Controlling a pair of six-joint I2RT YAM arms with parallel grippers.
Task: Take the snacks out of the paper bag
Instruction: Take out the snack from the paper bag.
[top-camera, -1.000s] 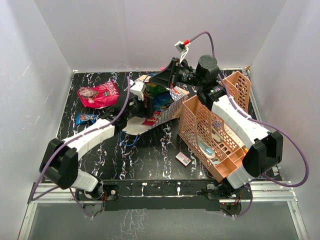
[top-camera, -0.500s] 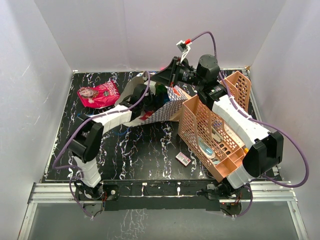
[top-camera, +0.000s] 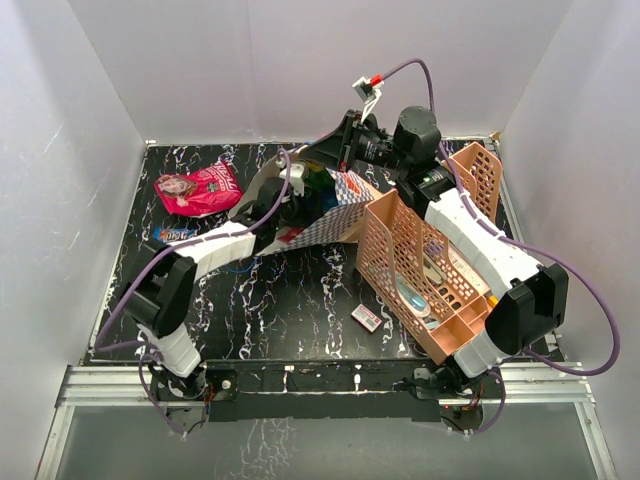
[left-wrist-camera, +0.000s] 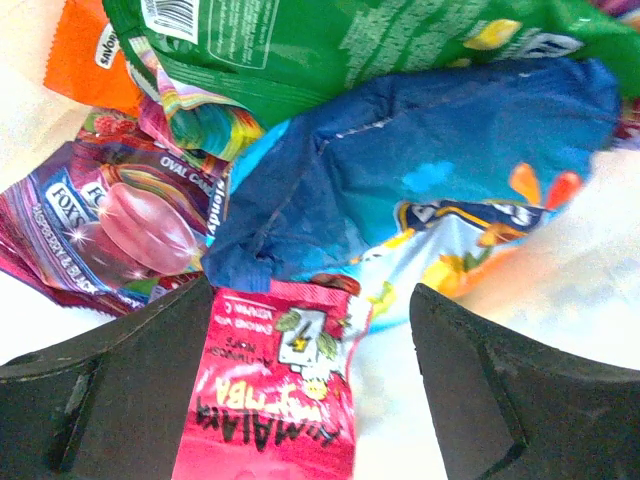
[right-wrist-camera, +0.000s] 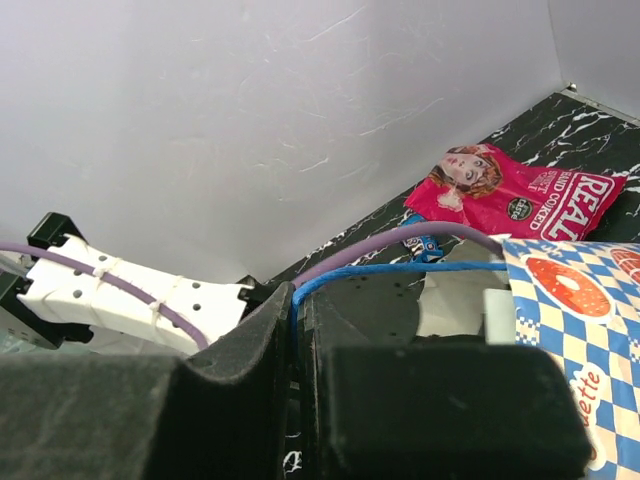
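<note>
The blue-and-white checkered paper bag lies on its side at the back middle of the table. My right gripper is shut on its blue cord handle and holds the mouth up. The bag's side shows in the right wrist view. My left gripper is open inside the bag. A small red packet lies between its jaws. Beyond it lie a large blue chip bag, a green packet, a purple candy pack and an orange pack. A pink-red bag lies on the table to the left.
A small blue packet lies near the pink-red bag. A peach perforated rack stands right of the paper bag, under my right arm. A small white-pink box lies in front of it. White walls enclose the table.
My left arm has lowered its gripper a little deeper into the bag's mouth. The right gripper has kept hold of the handle.
</note>
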